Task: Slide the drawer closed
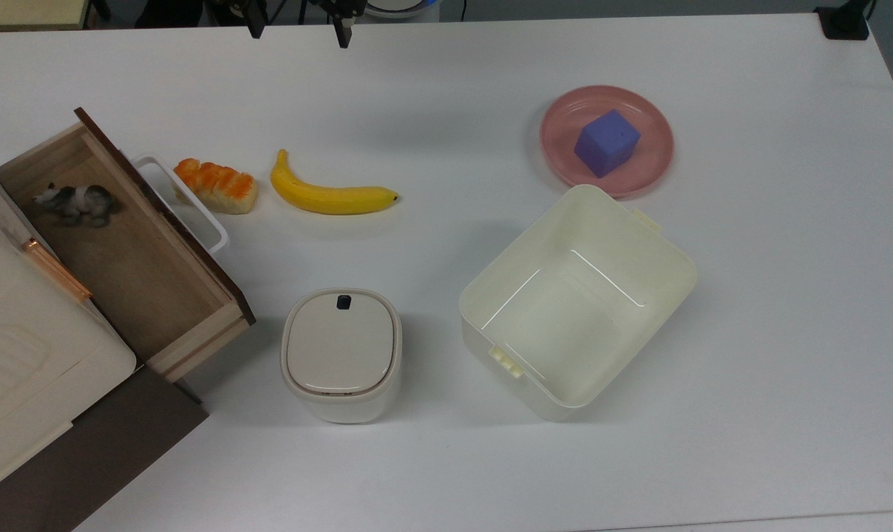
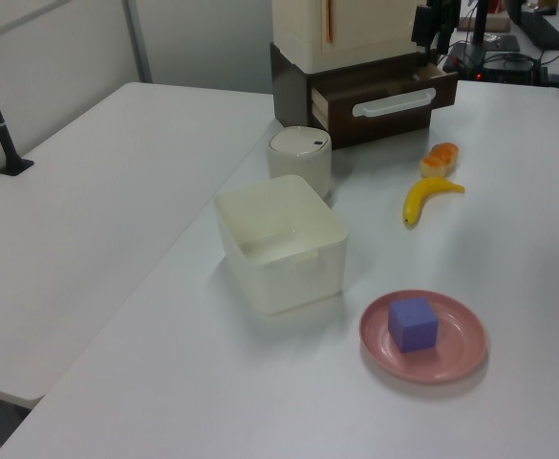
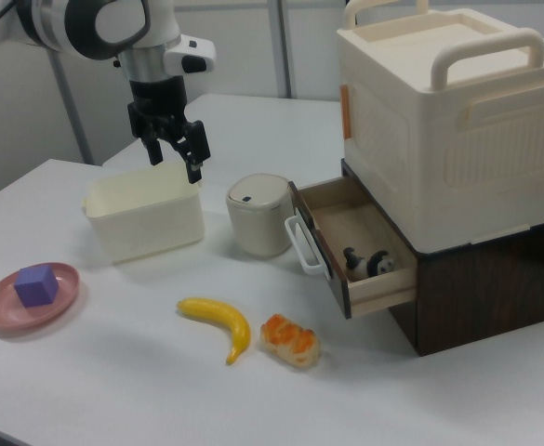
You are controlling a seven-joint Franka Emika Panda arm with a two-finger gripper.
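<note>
Jaws spread, empty: gripper [image 3: 172, 149] aloft. Drawer [image 3: 348, 249] pulled out; best pushed squarely at its handle [image 3: 301, 244].

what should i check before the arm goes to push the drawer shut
1. Drawer is open and needs closing: ok.
2. Pincer is open, holds nothing: ok.
3. Toy animal lies fully inside the drawer, nothing over its edge: ok.
4. White handle has room for a push: not ok, bread lies right beside it.
5. Round lidded bin stands apart from the drawer front: ok.
6. Banana is away from the handle: ok.
</note>
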